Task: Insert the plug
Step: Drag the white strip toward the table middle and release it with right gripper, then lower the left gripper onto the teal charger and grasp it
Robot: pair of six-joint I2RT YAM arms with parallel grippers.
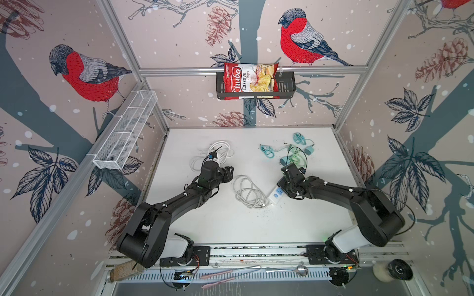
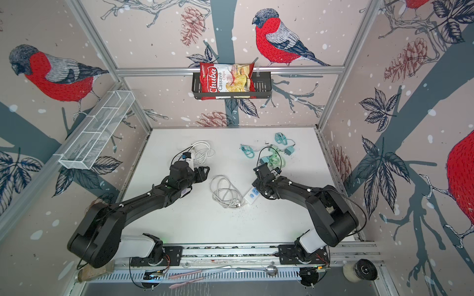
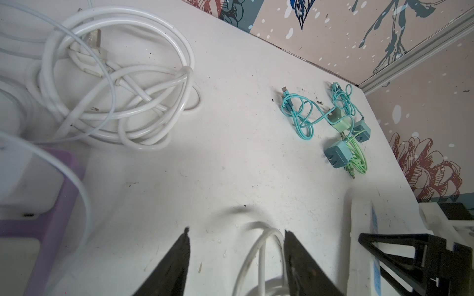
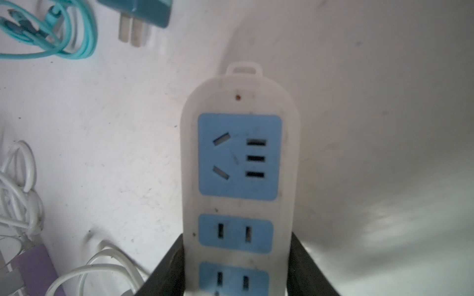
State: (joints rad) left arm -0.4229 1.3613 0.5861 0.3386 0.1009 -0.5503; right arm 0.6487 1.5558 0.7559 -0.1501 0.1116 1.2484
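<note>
"Where is the plug?"

"The blue plug (image 4: 143, 12) lies loose on the white tabletop (image 1: 230, 225), near the back on the right. It is just past the far end of the power strip (image 4: 239, 159), a bit off to one side."

"Which way does it point?"

"It lies flat. Its two metal prongs (image 4: 130, 33) stick out level with the tabletop. They point toward the front, back at the right arm."

"And the strip?"

"It lies flat too, with its holes facing up. In both top views its long side runs on a slant, from the front middle toward the back right. The prongs run almost the same way. The white cord (image 1: 247, 191) is coiled just beside the strip's front end."

"What about the right gripper?"

"The right gripper (image 4: 237, 237) has its fingers (image 4: 169, 266) pressed on the strip's two long sides, one finger on each side."

"And the left one?"

"The left gripper (image 3: 236, 230) hangs over the coil. Its fingers (image 3: 177, 261) are apart, with nothing between them. I cannot tell if the cord touches them."
</note>
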